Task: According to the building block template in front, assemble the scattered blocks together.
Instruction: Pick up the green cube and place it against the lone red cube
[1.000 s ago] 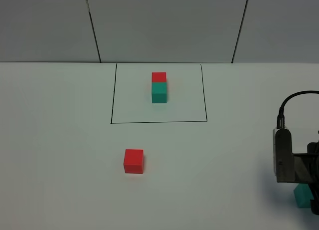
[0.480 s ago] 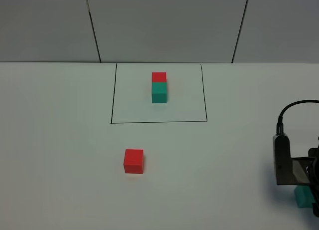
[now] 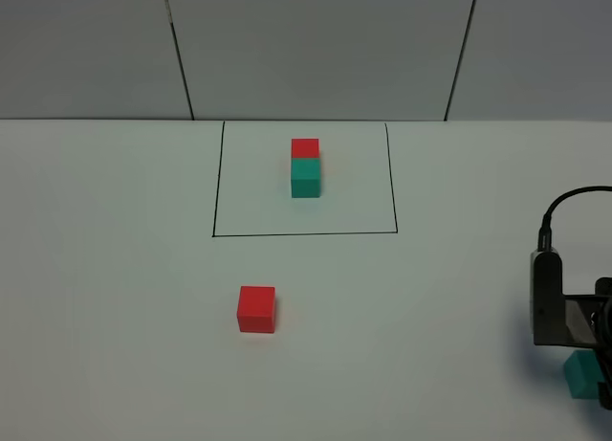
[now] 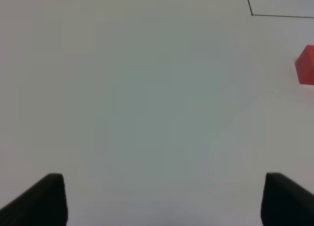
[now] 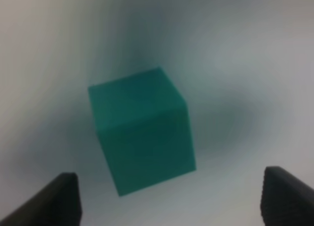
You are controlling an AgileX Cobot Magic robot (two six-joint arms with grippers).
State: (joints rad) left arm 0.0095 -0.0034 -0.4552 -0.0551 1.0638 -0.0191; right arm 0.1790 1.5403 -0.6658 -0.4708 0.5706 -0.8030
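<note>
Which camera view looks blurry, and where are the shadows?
Right wrist view: teal cube close up, out of focus, dark shadow haloing it. Exterior high view: sharp, evenly lit, faint shadow beside the red cube. Left wrist view: mildly soft, no glare.

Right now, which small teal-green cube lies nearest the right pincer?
The loose matte teal-green cube outside the black-lined rectangle; the framed teal-green cube stands far away.

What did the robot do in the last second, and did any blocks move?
The right arm edged slightly right and lower, over the teal cube; the right gripper is open, holding nothing. The red cube, the teal cube and the framed template pair stayed put.
</note>
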